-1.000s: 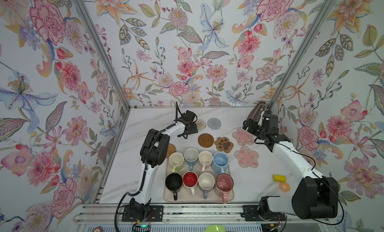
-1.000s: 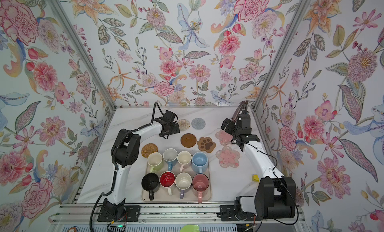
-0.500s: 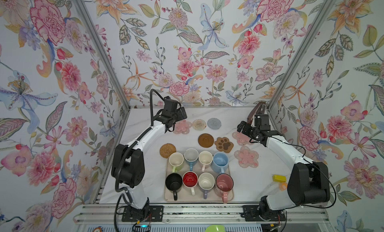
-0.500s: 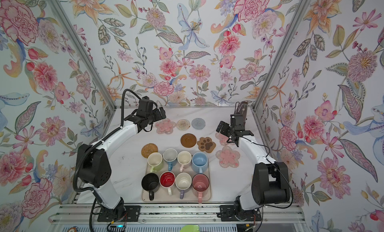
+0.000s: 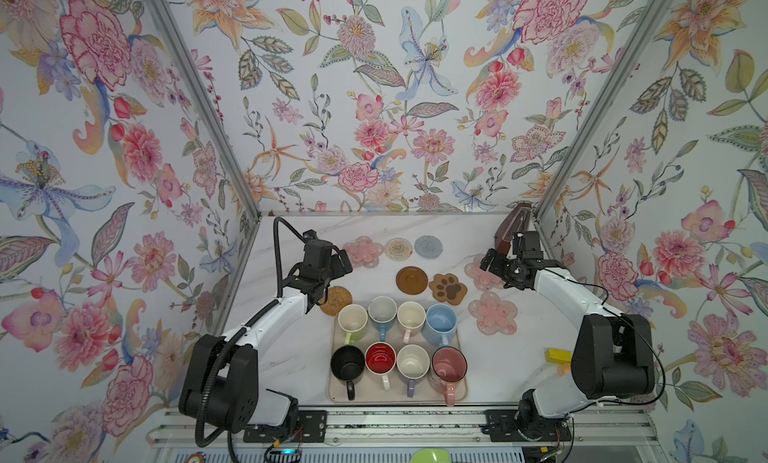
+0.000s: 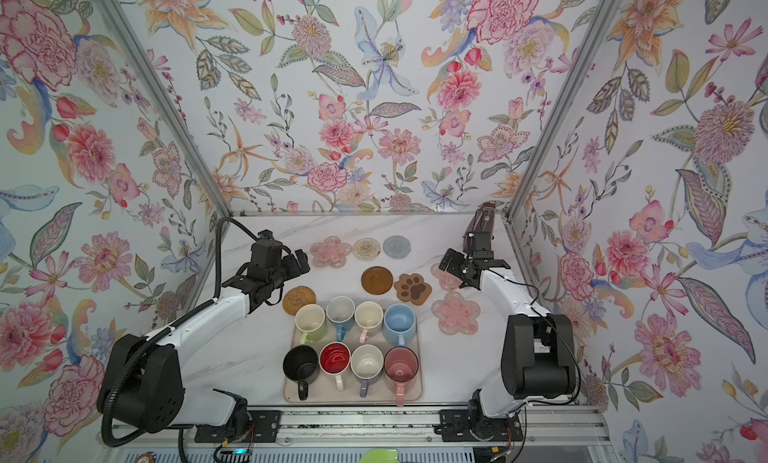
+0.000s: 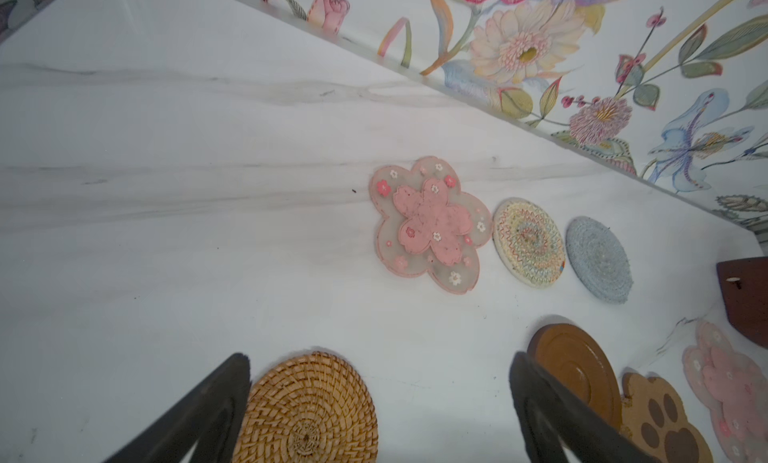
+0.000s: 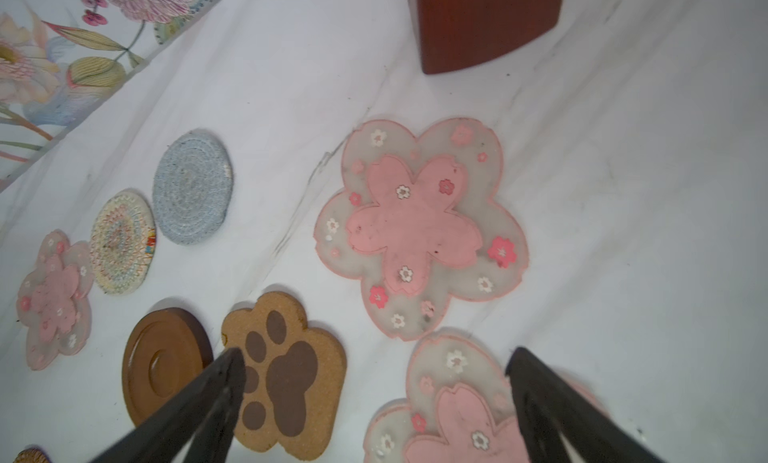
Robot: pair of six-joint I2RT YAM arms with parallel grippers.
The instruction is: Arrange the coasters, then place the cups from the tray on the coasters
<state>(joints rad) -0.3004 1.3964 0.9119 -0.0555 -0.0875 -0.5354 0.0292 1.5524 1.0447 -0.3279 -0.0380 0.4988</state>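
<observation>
Tray (image 5: pixel 368 395) sits at 6 o'clock on the white table (image 5: pixel 291 357) with all eight cups (image 6: pixel 368 315) in it, none on a coaster yet. Far row, running 9 to 3: light green mug (image 5: pixel 352 320), blue mug (image 5: pixel 382 311), cream mug (image 5: pixel 410 316), light blue mug (image 5: pixel 440 321). Near row: black mug (image 5: pixel 347 363), red-inside mug (image 5: pixel 380 358), lavender-handled mug (image 5: pixel 412 361), pink mug (image 5: pixel 449 363). Coasters (image 6: pixel 377 279) lie flat on the table beyond the tray. Row at 12 o'clock: back pink flower (image 5: pixel 363 251), beige woven round (image 5: pixel 398 248), grey-blue woven round (image 5: pixel 428 246), close together but apart. Nearer the tray, at 12 to 1: brown disc (image 5: pixel 411 280) and paw coaster (image 5: pixel 448 289), just beside each other. Rattan round (image 5: pixel 337 301) is at 10 o'clock of the tray, near its corner. At 2 o'clock: near flower (image 5: pixel 493 312) and far-right flower (image 5: pixel 478 274), edges meeting. Left gripper (image 7: pixel 380 359) has jaws wide and holds nothing, at 11 o'clock of the tray between rattan round and back pink flower. Right gripper (image 8: pixel 374 353) has jaws wide and is empty, at 2 o'clock, partly hiding the far-right flower in both top views. Red-brown box (image 5: pixel 513 228) is in the 1 o'clock corner. Yellow block (image 5: pixel 559 355) is at 3 o'clock of the tray.
</observation>
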